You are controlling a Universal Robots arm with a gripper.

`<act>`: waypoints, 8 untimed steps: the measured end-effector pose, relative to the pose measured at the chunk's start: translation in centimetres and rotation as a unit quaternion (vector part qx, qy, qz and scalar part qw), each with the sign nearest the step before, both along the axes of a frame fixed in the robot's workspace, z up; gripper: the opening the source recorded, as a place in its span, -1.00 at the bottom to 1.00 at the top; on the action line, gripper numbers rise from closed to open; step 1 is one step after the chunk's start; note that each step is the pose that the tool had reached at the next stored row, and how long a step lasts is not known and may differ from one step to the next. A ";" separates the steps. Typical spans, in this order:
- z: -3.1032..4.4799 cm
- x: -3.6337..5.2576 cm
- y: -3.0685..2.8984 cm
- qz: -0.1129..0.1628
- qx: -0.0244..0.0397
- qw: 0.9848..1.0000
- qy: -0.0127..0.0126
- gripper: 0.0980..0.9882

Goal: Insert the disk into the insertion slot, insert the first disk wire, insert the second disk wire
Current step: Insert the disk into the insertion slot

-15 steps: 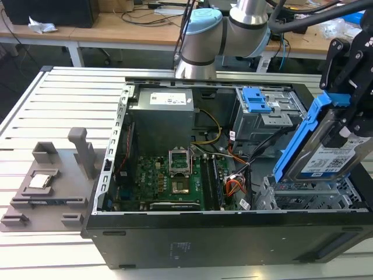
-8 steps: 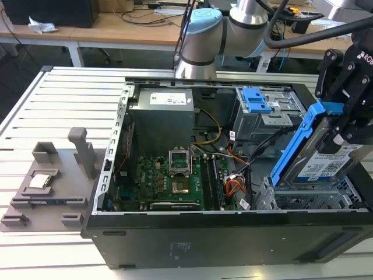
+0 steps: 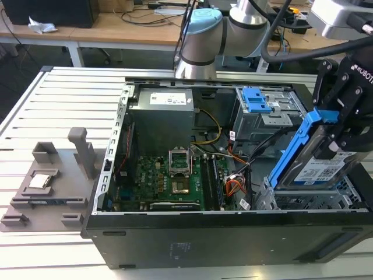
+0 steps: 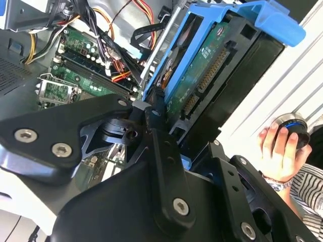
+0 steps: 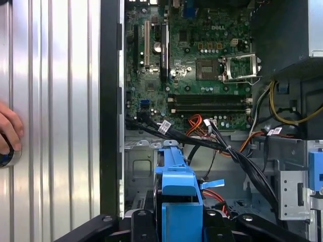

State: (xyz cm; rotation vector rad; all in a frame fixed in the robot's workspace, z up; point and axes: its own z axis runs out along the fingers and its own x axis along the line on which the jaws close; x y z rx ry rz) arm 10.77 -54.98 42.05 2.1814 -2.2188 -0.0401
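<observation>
- The gripper [image 3: 335, 146] is running off the exterior view's right edge. The disk [image 3: 317, 169] that its jaws are clamping is covering the far fingertip.
- The disk's lower edge is lying behind the slot's [image 3: 303, 201] perforated wall, so how deep it is sitting cannot be told.
- In the second wrist view the gripper's black linkage is blocking the disk's near end.
- A hand [image 4: 276, 151] is resting on a knob [image 4: 291, 126], and the gripper's body is covering part of the wrist. In the first wrist view the picture's edge is cropping that hand.
- The arm [image 3: 224, 35] is being cropped by the exterior view's top edge.
- Black cables [image 3: 259, 149] are running toward the disk's blue frame, which is hiding their far ends.
</observation>
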 end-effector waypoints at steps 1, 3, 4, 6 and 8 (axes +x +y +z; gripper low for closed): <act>-0.14 0.00 0.00 0.000 0.000 1.000 0.000 -0.41; -0.44 0.00 0.00 0.000 0.000 1.000 0.000 -0.41; -0.60 0.00 0.00 0.000 0.000 1.000 0.000 -0.41; -1.09 0.00 0.00 0.000 0.000 1.000 0.000 -0.41; -1.51 0.00 0.00 0.000 0.000 1.000 0.000 -0.41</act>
